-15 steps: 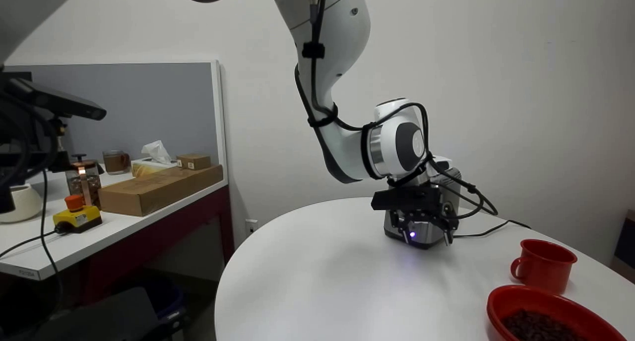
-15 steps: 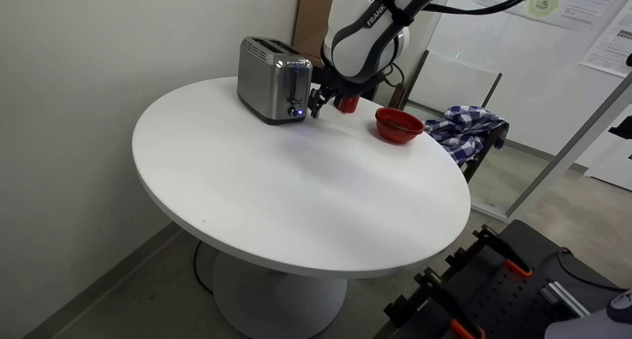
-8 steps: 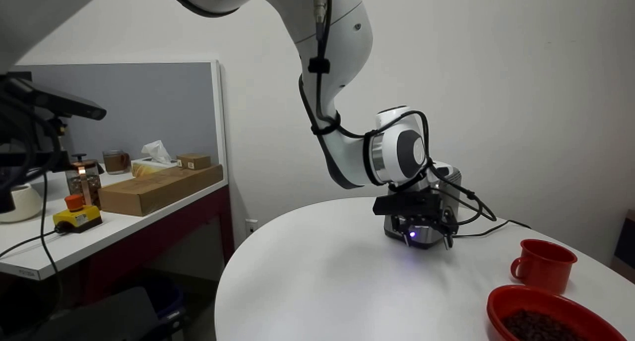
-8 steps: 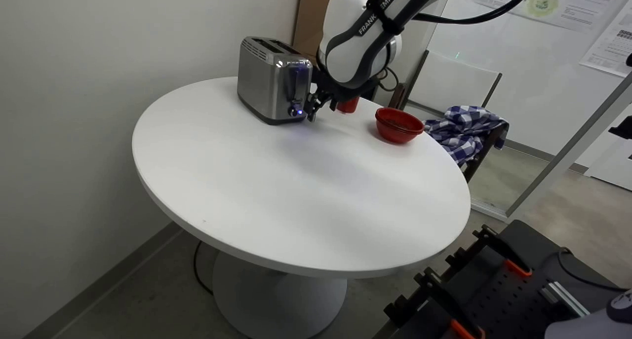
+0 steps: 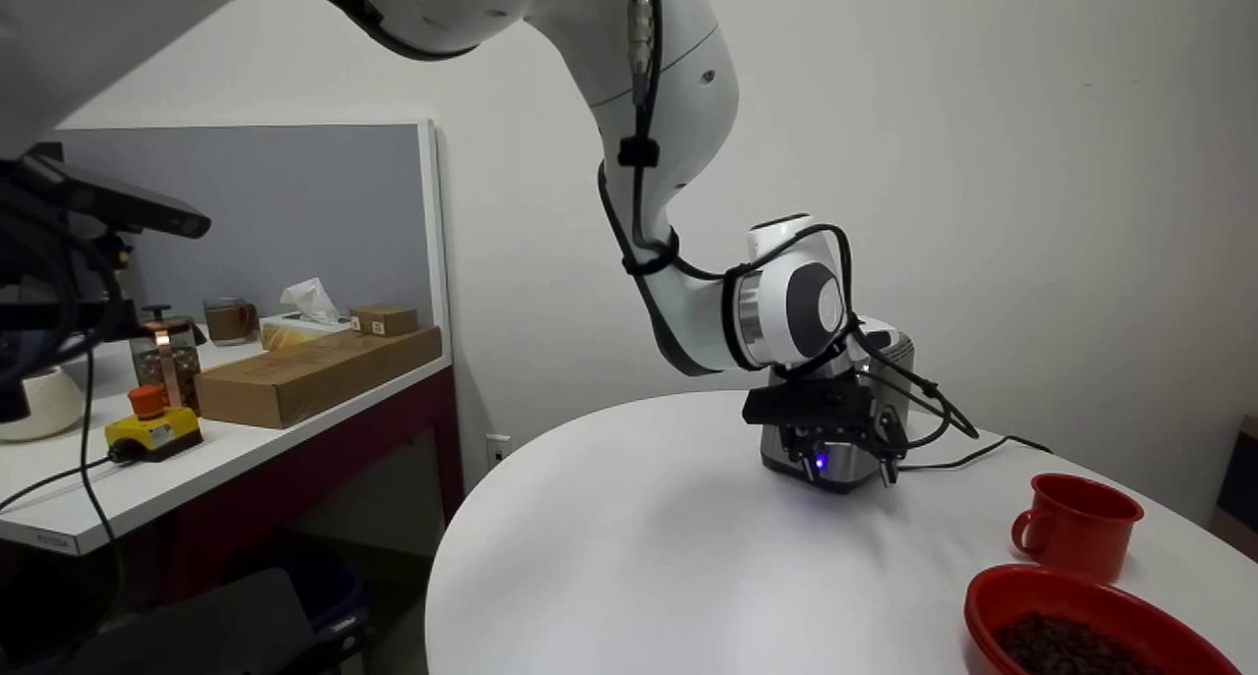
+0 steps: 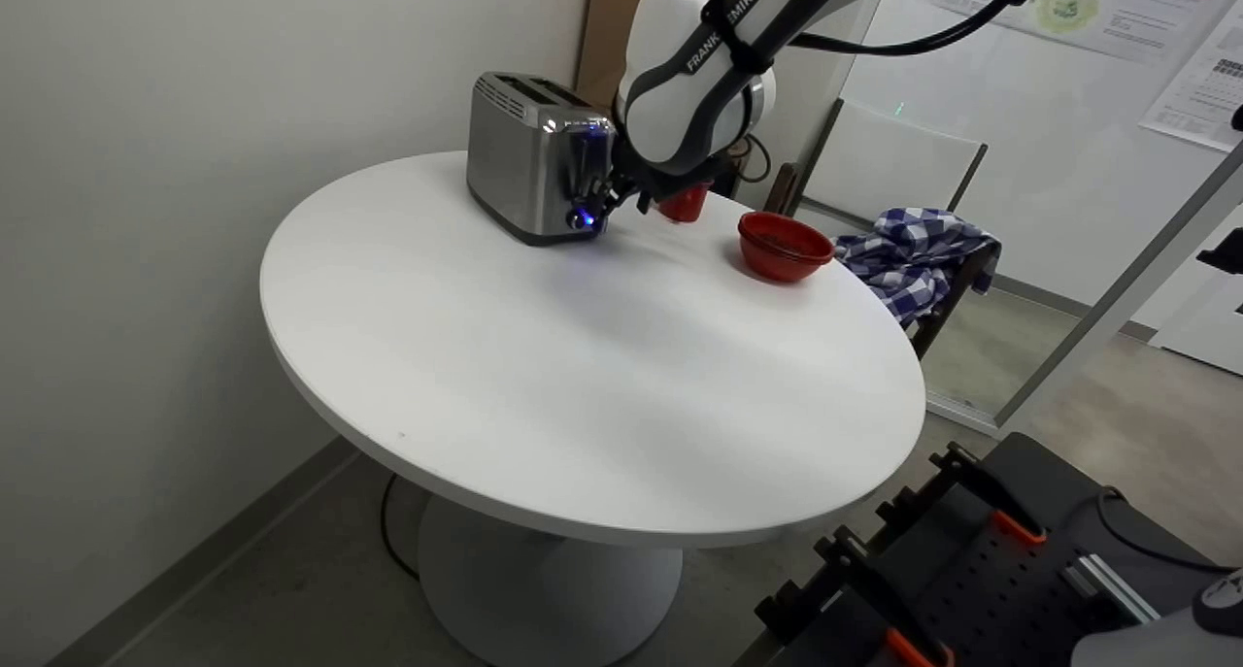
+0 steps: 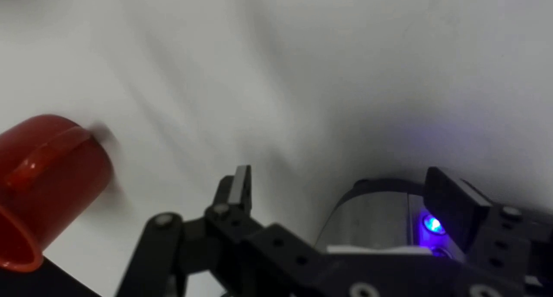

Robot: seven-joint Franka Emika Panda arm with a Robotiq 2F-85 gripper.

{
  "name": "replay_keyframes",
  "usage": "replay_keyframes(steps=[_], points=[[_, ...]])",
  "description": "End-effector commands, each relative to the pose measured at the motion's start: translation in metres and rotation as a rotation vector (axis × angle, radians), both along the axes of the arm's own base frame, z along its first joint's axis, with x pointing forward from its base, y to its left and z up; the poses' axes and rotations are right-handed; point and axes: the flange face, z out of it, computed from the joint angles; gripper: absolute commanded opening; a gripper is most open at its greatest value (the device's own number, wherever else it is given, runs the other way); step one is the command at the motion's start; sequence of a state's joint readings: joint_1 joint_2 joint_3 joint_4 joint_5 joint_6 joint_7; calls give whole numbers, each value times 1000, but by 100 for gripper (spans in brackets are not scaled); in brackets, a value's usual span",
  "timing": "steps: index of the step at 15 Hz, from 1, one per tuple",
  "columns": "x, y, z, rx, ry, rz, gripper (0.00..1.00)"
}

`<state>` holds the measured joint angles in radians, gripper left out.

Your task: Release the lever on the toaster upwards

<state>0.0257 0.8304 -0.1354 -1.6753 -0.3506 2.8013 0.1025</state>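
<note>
1. Claw (image 7: pixel 339 169), lower half of the wrist view: spread wide, holding nothing; set low, presumably to lift from beneath.
2. Toaster (image 6: pixel 537 162), upper centre of an exterior view: lit end toward the claw, likely for reach.
3. Lever: presumably on that end; not discernible.

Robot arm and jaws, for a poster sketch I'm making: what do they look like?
The arm is white and rounded, with a silver ring, black cables and black straps. One strap parts the white lettering "FRANK" and "EMIKA". The jaws are black and jointed, with pale strips and round grey studs.
</note>
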Motion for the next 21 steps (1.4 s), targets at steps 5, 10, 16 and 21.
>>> replay_keyframes(steps=[5, 10, 16, 21], points=[[10, 3, -5, 1, -92, 5, 100], [9, 4, 0, 4, -119, 17, 100], [5, 4, 16, 31, -181, 42, 100], [0, 0, 19, 58, -191, 24, 100]])
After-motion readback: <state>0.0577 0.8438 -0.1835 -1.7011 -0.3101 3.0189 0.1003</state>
